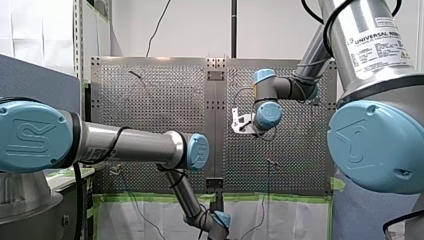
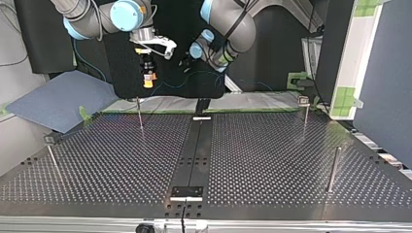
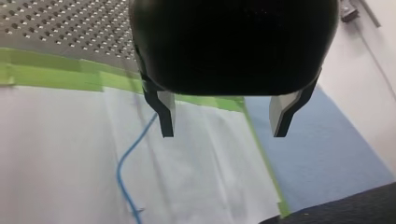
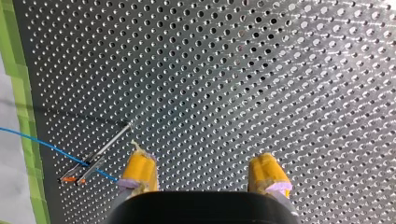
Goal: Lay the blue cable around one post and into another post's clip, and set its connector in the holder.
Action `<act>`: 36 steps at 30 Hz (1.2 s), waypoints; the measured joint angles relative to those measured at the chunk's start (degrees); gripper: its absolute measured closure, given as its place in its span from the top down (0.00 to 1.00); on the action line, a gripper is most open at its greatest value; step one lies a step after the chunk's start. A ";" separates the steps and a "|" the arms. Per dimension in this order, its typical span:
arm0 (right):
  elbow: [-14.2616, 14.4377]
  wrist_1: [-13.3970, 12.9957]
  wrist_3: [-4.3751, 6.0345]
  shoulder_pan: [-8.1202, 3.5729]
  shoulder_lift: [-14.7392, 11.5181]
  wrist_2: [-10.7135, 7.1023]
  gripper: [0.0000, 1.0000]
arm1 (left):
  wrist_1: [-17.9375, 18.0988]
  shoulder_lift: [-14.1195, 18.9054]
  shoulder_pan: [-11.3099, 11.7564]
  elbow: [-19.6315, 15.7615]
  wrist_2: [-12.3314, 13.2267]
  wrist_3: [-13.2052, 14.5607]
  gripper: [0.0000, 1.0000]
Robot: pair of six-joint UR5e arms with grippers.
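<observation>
Under my left gripper (image 3: 223,133), fingers spread wide & holding nothing, blue cable (image 3: 125,163) lies loose on white paper (image 3: 56,154), just beside one finger, not between them. Past it: green tape (image 3: 51,77), then edge of perforated worktop (image 3: 56,23). Over the worktop hangs my right gripper (image 4: 201,171), yellow pads wide apart, also empty. Ahead & to one side of it the cable comes in across the tape and passes a thin post (image 4: 106,145) near that edge; touching or looped, can't tell. Further out, far post (image 2: 334,170) stands bare, no cable on it. Connector not made out in any view. Judgement: approx. at the start. No grasp yet; routing round a post, seating in clip & placing connector all left to do.
</observation>
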 joint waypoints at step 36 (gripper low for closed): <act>0.00 0.25 -0.43 -0.01 0.01 0.00 1.00 | 15.75 0.18 -4.65 5.66 0.47 -15.43 1.00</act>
